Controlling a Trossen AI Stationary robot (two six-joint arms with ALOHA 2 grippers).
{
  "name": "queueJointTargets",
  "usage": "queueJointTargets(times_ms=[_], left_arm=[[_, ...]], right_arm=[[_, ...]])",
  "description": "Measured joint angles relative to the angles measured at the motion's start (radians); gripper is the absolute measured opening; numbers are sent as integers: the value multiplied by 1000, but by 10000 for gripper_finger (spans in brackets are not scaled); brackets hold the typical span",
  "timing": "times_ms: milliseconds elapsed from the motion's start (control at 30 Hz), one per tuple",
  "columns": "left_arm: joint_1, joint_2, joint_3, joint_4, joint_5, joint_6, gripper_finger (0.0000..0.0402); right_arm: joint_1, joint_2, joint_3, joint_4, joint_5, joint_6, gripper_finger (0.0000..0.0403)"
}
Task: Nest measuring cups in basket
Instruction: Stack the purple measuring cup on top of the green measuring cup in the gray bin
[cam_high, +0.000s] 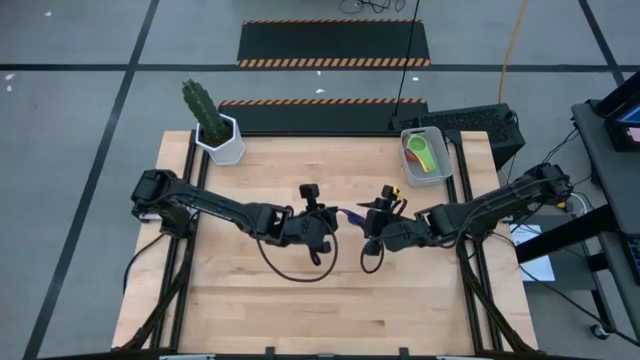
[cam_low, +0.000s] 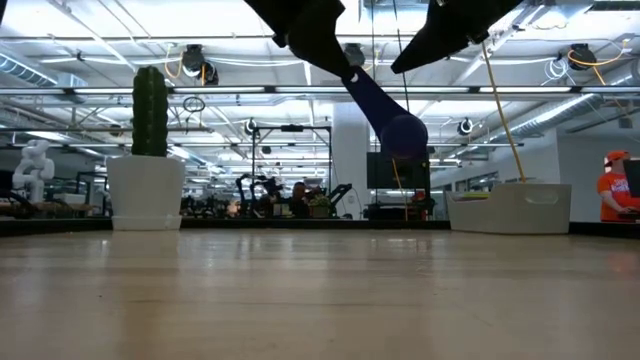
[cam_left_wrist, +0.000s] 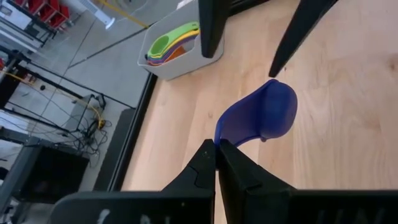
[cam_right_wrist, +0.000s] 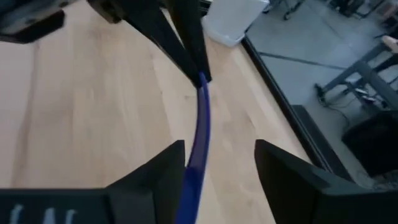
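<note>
High view: both arms met over the middle of the wooden bench (cam_high: 300, 310). The left gripper (cam_high: 332, 214) and right gripper (cam_high: 368, 218) faced each other, with a dark blue measuring cup (cam_high: 350, 214) bridging the gap between them. The basket (cam_high: 427, 155) sat at the bench's far right corner, holding nested cups, a green cup (cam_high: 417, 148) on top with yellow beneath it. A white hexagonal cactus pot (cam_high: 224, 140) stood at the far left corner.

Low view: the dark blue measuring cup (cam_low: 385, 112) hung well above the bench, tilted, handle up toward the left gripper (cam_low: 340, 60), bowl lowest. The right gripper (cam_low: 430, 45) sat just beside the bowl. The basket (cam_low: 508, 208) rested on the bench at right, the cactus pot (cam_low: 146, 190) at left. A person in orange (cam_low: 612, 190) showed at the far right edge of the room.

Left wrist view: the left gripper (cam_left_wrist: 216, 149) had its jaws pinched narrow on the tip of the cup's handle (cam_left_wrist: 258, 115); the bowl pointed away toward the right arm's fingers (cam_left_wrist: 209, 28). The basket (cam_left_wrist: 177, 53) lay beyond with green, yellow and orange cups stacked inside.

Right wrist view: the right gripper (cam_right_wrist: 217, 165) had jaws spread wide, the cup (cam_right_wrist: 198, 149) seen edge-on between them, touching neither finger clearly.
</note>
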Motion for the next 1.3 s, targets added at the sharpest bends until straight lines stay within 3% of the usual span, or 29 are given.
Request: queueJointTargets(times_ms=[433,967,1100,1300], left_arm=[[-5,0,0,4,-5,97,5],[-11,0,-1,11,-6,127,4],[-14,0,-1,31,-6,134,3],[-27,0,-1,55,-7,160,7]], right_arm=[[-13,0,-180,435,-12,-232,183],[-69,1,-215,479,-93,-175,179],[-90,24,-215,479,-128,-156,156],[-122,84,-215,526,-169,-171,80]])
